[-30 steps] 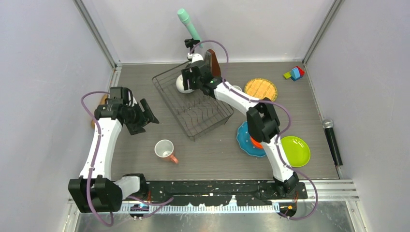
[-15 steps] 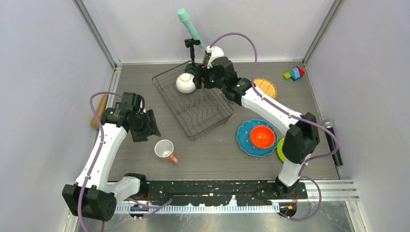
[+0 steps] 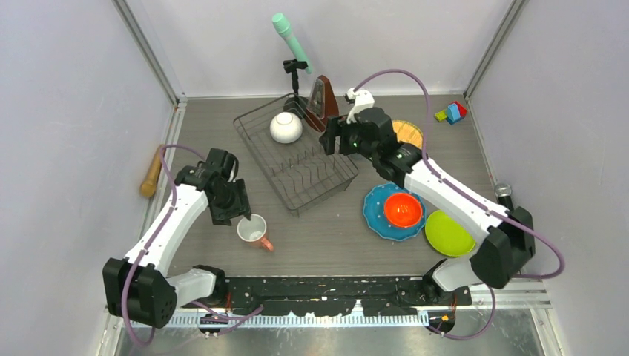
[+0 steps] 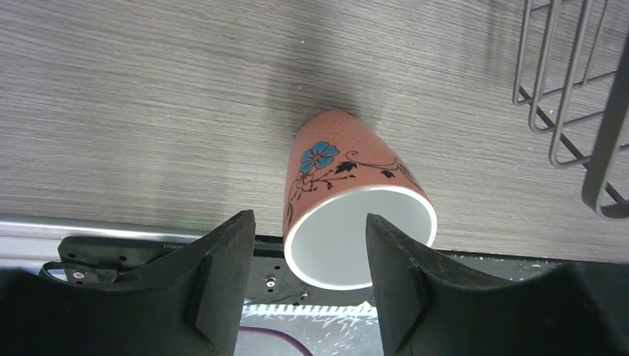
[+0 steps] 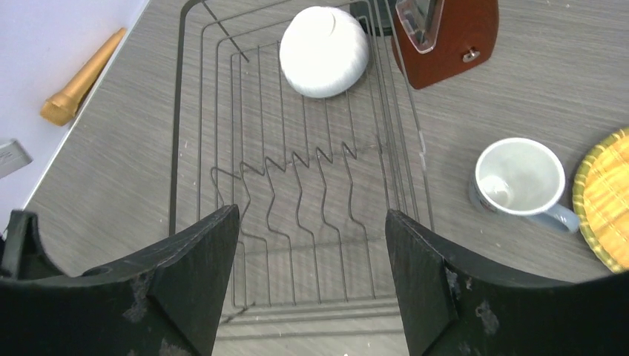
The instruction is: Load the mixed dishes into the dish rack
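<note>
Grey wood-grain bench. Left jaws have swung in from the side and are now spread over the pink mug, its rim between them; contact unclear, handle hidden. Right jaws have drawn back, spread and empty. White bowl stays ahead of them in the dish rack. Brown metronome beyond, small grey mug ahead-right. Yellow plate cut off.
</note>
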`<state>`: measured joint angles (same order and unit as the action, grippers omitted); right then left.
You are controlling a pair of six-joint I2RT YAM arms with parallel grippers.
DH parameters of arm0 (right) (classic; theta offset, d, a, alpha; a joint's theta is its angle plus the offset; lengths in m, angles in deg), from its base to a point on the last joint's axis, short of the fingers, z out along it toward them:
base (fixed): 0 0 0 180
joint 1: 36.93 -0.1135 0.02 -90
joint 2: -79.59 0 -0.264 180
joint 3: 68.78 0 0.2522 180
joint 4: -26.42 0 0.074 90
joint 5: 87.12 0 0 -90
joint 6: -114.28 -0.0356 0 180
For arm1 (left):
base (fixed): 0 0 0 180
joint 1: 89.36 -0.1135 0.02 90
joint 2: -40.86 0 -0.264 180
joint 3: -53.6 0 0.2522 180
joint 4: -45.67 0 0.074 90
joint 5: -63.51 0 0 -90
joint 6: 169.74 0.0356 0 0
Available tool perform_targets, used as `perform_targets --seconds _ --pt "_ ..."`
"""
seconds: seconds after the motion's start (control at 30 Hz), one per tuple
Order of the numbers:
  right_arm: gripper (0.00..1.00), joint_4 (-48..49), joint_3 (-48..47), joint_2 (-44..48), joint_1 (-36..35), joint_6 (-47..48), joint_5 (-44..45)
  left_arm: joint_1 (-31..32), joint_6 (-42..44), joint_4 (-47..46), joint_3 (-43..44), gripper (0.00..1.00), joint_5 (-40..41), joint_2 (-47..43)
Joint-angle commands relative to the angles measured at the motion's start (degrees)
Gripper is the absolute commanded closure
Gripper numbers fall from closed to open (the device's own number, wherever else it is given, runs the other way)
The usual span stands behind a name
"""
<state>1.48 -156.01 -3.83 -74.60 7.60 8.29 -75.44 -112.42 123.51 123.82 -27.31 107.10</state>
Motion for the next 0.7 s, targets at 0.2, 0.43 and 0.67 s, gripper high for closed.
perform_targets --seconds 0.2,0.43,0.67 --pt "0.21 -1.96 6.26 9.78 2.97 -2.26 1.50 0.75 1.24 -4.07 0.57 0.42 1.37 3.26" --pt "0.21 -20.01 6.51 10.89 12.82 -12.57 3.99 0.94 1.10 -5.19 -0.68 0.41 1.13 3.04" --pt "0.21 -17.60 15.60 13.94 26.90 -21.87 1.66 0.90 3.88 -1.35 7.33 0.31 1.15 2.53"
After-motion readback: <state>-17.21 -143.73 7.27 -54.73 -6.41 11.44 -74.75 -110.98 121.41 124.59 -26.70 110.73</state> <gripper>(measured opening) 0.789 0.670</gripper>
